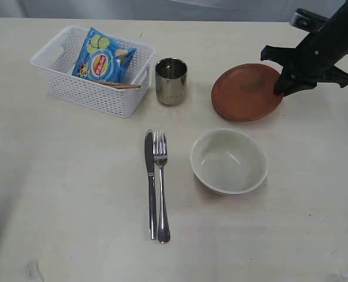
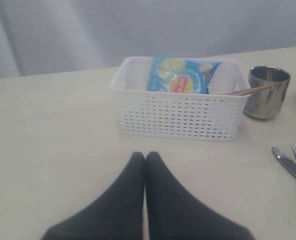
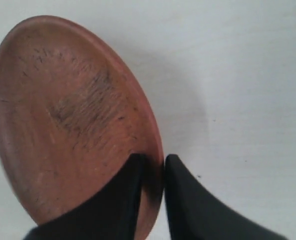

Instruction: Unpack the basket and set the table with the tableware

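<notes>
Closest to the lens: right gripper (image 3: 156, 159), one finger over the plate (image 3: 63, 100), the other outside it, rim in the narrow slot between. Cannot tell if gripping or loose. Plate tilted, that edge raised off the desk (image 1: 74, 205). Left gripper (image 2: 146, 156) pressed together, empty, aimed at the basket (image 2: 177, 117) straight ahead. Inside, beside the chip bag (image 2: 180, 75), a wooden handle (image 2: 245, 91), long axis crosswise to that gripper, tip over the basket end next to the cup (image 2: 267, 92). Probably work for the left arm, being much nearer.
</notes>
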You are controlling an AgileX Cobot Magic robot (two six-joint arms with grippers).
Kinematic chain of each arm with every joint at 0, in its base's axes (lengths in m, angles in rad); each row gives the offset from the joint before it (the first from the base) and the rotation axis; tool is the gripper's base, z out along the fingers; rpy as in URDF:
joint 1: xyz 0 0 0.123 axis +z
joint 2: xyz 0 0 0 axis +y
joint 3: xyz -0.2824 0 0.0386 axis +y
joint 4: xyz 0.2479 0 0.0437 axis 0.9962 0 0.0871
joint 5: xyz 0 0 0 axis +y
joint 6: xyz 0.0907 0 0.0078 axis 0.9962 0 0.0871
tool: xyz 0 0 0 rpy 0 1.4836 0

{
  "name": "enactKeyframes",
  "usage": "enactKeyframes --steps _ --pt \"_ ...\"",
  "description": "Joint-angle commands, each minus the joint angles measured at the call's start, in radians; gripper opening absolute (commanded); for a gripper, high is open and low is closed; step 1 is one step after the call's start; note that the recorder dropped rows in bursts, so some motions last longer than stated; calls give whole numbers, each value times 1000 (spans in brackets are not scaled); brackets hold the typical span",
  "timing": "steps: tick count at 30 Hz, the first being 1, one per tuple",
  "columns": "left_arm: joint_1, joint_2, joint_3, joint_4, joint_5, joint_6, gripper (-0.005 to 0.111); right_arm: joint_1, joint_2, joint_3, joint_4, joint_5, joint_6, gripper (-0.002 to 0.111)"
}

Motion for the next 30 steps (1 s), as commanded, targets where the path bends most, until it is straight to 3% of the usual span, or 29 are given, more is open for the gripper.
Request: enactKeyframes --steps 1,10,17,24,30 --pt "2 -3 2 0 -4 -2 0 -6 7 -3 -33 1 -8 42" --pt "2 -3 2 0 -4 -2 0 -6 -5 -68 -88 154 -17 42" --pt "2 -3 2 0 -4 -2 0 -2 -149 -19 -88 221 -49 42" --pt "2 -3 2 0 -4 -2 0 -20 -186 237 -87 5 18 42" --pt "2 -3 2 0 -4 -2 0 -20 -41 235 67 -157 -32 42"
